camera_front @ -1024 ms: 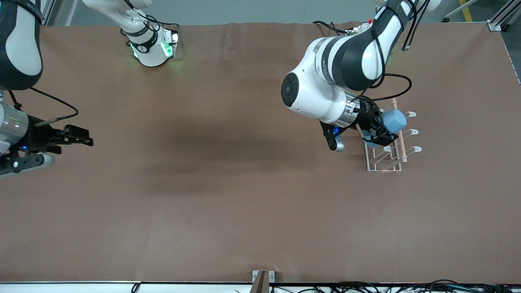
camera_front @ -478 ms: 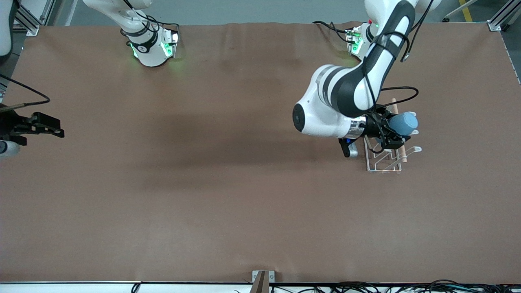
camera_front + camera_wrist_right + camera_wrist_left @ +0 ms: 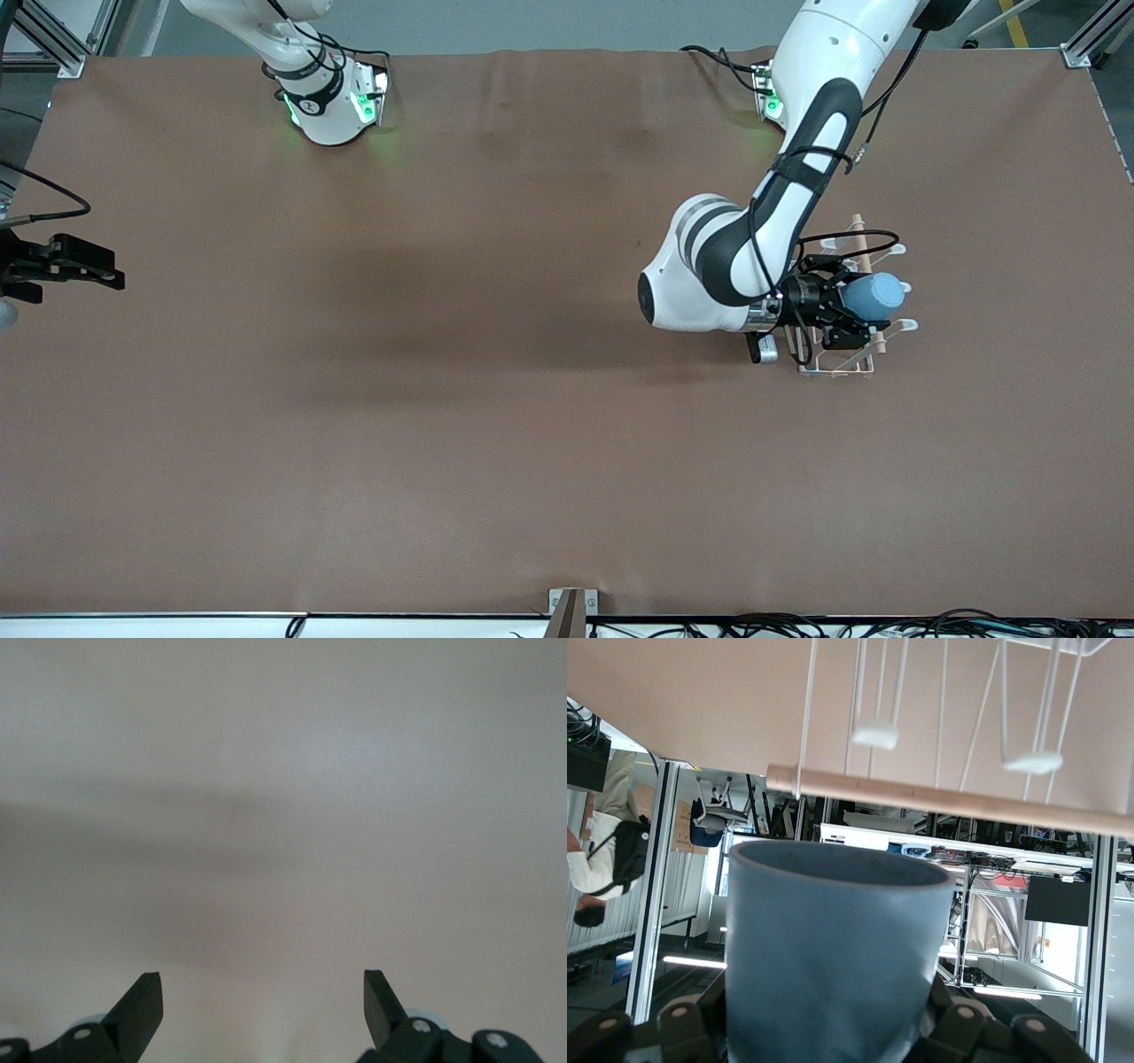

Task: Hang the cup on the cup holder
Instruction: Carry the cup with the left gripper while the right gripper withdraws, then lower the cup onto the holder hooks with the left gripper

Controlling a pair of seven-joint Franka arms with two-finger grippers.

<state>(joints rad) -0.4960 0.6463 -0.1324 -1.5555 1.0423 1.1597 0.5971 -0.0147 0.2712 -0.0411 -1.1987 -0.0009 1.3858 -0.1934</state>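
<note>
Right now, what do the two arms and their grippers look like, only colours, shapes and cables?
The left arm has rounded white shells with black bands and loose black cables. Its left gripper is black. Of the right arm, the white base and lower shell, the black right gripper and black cables show. Green lights glow at both bases.

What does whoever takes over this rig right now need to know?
Left end effector: shut on the cup, held sideways over the cup holder, at the left arm's end of the table.
Right end effector: open, holding nothing, waiting over the right arm's end of the table.
Done: cup picked up and brought to the holder.
Left: the wrist view shows the cup's mouth not yet on a prong; seat it, then release.
</note>
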